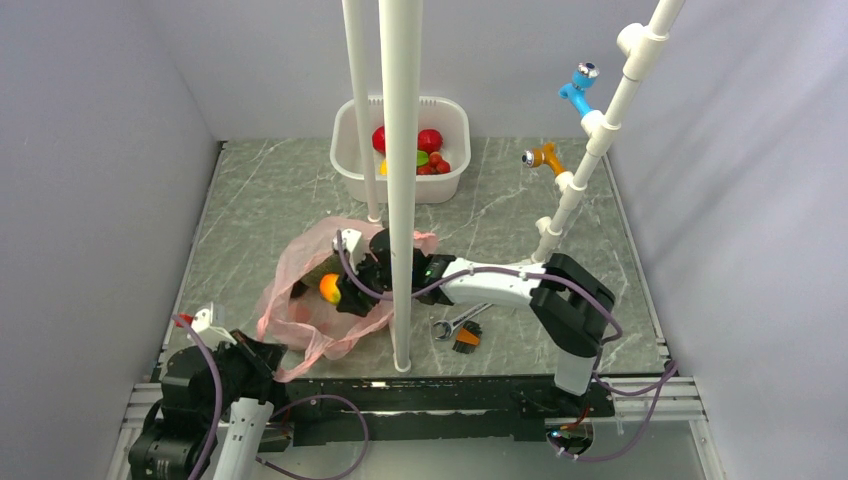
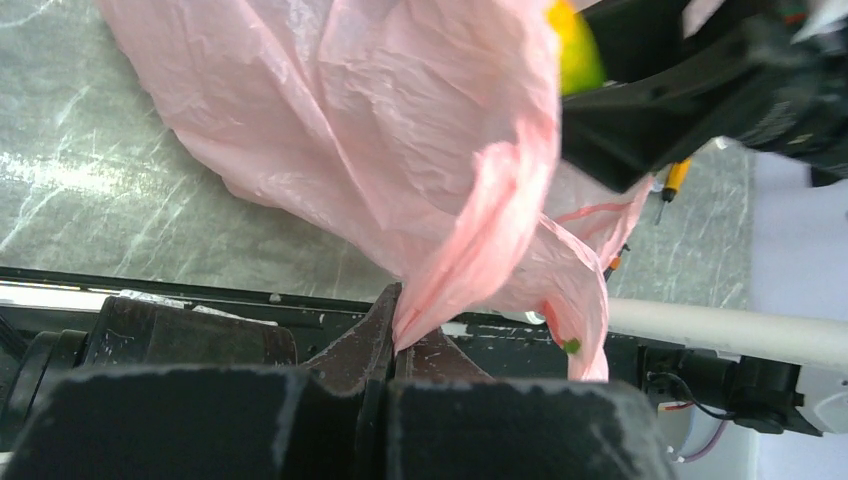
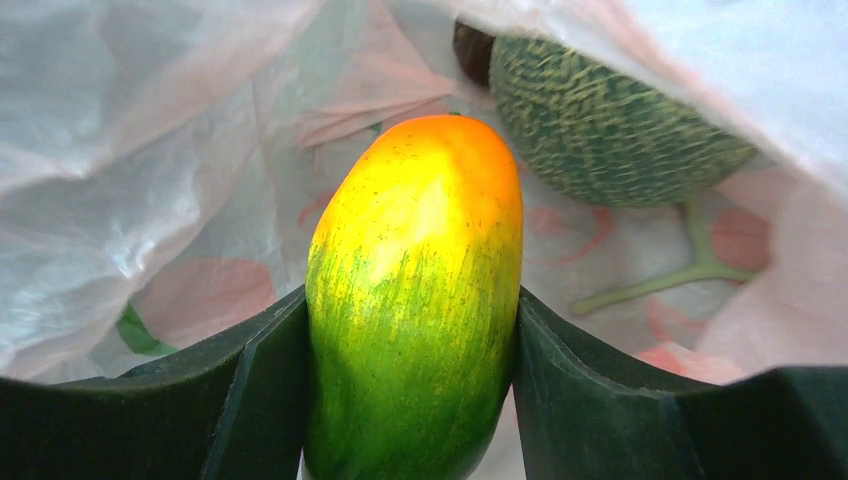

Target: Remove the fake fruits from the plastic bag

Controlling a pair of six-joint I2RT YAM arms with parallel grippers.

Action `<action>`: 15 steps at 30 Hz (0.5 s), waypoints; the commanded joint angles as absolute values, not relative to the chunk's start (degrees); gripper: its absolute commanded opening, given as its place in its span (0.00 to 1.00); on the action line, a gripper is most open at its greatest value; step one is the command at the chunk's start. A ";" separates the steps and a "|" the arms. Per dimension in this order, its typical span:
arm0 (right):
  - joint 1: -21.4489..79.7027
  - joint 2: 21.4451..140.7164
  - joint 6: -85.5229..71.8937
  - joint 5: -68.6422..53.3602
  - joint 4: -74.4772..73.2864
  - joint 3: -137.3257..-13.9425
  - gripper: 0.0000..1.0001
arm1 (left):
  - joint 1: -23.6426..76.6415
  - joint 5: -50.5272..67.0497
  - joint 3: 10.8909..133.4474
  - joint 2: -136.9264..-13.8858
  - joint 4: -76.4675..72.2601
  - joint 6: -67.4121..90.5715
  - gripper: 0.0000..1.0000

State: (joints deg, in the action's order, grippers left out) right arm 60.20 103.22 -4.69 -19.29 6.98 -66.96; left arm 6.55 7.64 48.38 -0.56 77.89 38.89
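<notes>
The pink plastic bag (image 1: 290, 295) lies crumpled at the front left of the table. My right gripper (image 3: 412, 340) is inside its mouth, shut on a green, yellow and orange mango-like fake fruit (image 3: 415, 300), seen from above as an orange spot (image 1: 329, 288). Behind it in the bag lies a dull-green netted ball (image 3: 610, 120). My left gripper (image 2: 405, 325) is shut on a bunched fold of the bag (image 2: 380, 130) near the table's front edge. The bag's film (image 3: 120, 150) surrounds the right fingers.
A white tub (image 1: 345, 150) at the back holds red fruits (image 1: 430, 140) and other pieces. Two white poles (image 1: 400, 200) rise beside and behind the bag. A wrench and an orange-handled tool (image 1: 460, 328) lie under the right arm. Blue (image 1: 578, 85) and orange (image 1: 543, 156) pegs stick out of a slanted pole.
</notes>
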 commanded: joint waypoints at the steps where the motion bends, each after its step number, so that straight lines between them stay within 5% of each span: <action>1: 57.71 97.15 -5.31 -19.43 9.99 -65.89 0.03 | 6.24 8.75 45.98 -0.19 76.81 37.56 0.00; 15: 52.83 89.78 -10.71 -26.73 11.81 -63.81 0.00 | 6.24 12.61 38.27 -5.76 70.23 32.13 0.00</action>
